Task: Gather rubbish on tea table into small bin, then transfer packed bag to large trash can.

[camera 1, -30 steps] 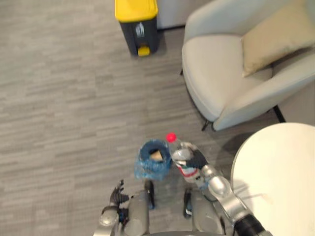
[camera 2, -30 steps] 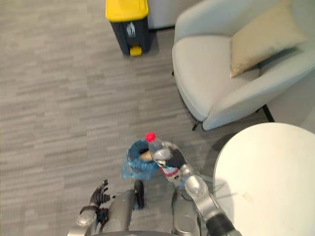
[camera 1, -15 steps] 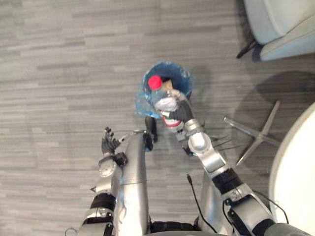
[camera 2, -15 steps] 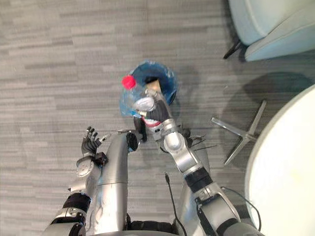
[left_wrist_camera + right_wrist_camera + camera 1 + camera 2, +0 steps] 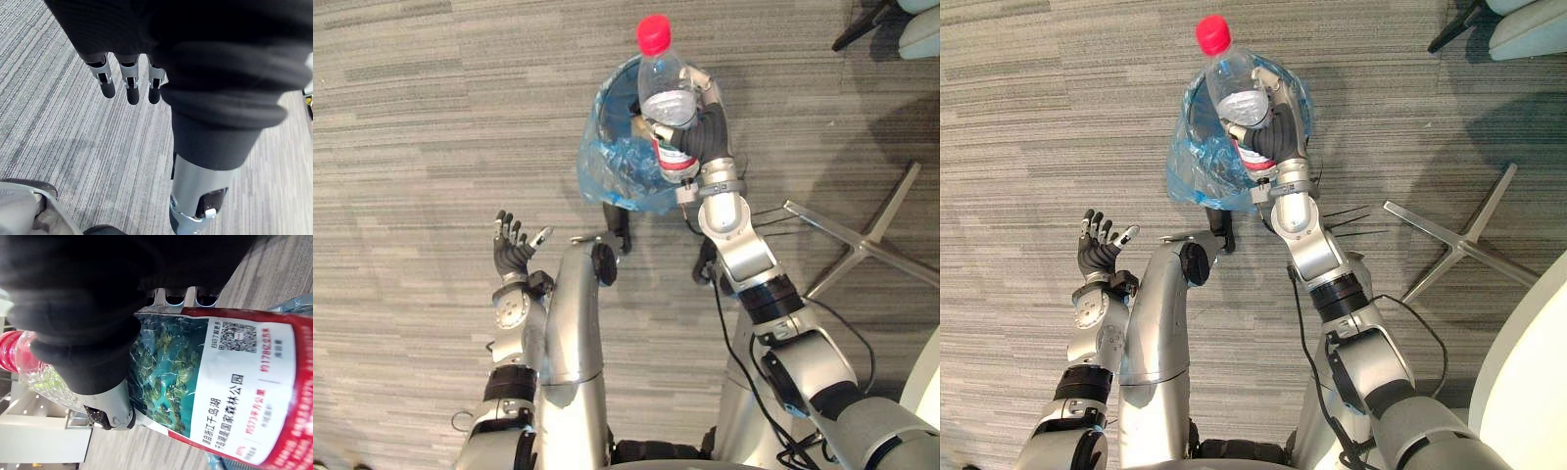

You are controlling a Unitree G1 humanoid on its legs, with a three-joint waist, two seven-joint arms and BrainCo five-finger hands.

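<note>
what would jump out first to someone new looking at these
The red-capped clear bottle, gripped in the right hand, stands out at the top of the head views, over the small bin lined with a blue bag. The left hand hangs open lower left, above the grey carpet.

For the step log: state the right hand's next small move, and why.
Probably lower the red-capped bottle a little and open the fingers: the right hand grips it over the opening of the blue-bagged small bin, so it should drop inside.
</note>
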